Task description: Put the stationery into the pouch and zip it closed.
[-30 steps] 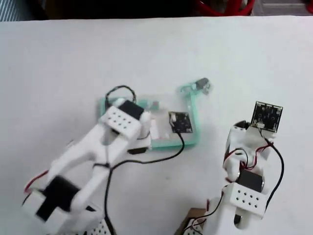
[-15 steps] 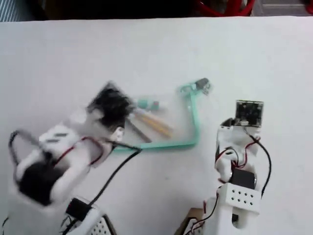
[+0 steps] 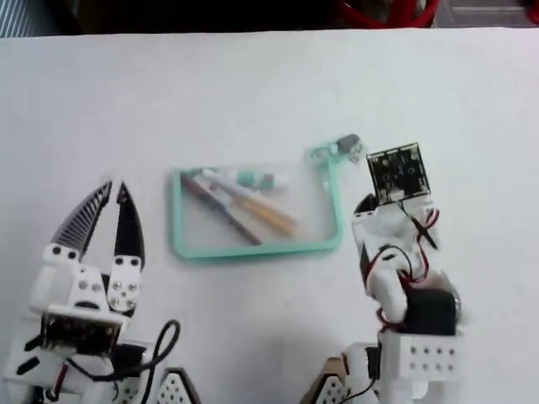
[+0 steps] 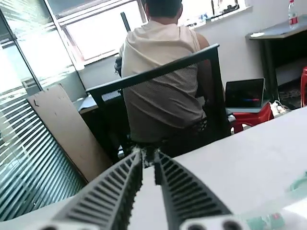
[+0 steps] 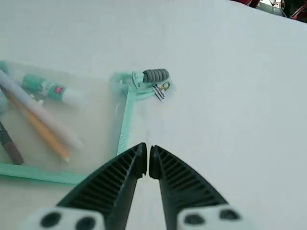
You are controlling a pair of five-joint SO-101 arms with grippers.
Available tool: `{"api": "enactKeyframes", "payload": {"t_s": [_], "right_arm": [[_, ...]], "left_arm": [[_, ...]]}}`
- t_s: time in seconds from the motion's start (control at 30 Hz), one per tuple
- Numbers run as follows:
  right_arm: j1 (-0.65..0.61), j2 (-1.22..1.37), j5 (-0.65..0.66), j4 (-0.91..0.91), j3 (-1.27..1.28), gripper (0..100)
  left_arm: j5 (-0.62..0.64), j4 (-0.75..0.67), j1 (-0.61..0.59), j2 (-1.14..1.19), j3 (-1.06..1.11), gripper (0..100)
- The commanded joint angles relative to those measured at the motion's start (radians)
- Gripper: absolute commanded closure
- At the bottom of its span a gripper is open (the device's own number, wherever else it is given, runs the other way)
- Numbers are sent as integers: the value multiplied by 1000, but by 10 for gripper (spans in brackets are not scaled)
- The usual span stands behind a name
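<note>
Pulled back off the pouch, the left gripper hangs nearly closed and empty over open table near its left edge. The right gripper, also nearly closed and empty, hovers beside the right edge; stationery lies inside.

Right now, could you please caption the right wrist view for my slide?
Shut right pincer beside the clear pouch holding stationery, zipper pull at its corner.

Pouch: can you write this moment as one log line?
pouch: flat on table, pens inside | left pincer: shut, apart from pouch | right pincer: shut, near zip pull
</note>
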Motion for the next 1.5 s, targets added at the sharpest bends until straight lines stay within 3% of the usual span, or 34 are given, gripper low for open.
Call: {"api": "enactKeyframes", "payload": {"t_s": [0.0,0.2,0.33,0.47,0.7,0.8,0.93,1.1,1.37,1.47], "right_arm": [[-39,-85,6,168,-216,978],[-157,-400,6,242,-269,978],[-179,-615,6,242,-279,978],[-177,-582,6,266,-328,978],[-177,-599,0,292,-333,978],[-177,-599,0,294,-328,978],[-177,-598,-2,317,-247,978],[-177,-596,-2,320,143,978],[-176,-596,-2,119,852,979],[-137,-591,-2,107,864,980]], "left_arm": [[-3,20,-33,-5,-38,854],[11,123,-36,-5,-167,854],[161,224,-39,-5,-272,852],[311,351,-39,-5,-336,849],[173,460,-39,-5,-338,854],[129,396,-48,-5,-212,854],[124,132,-168,-5,158,851],[127,-35,-242,-5,554,854],[157,77,-234,-5,750,854],[178,242,-232,7,760,854]]}}
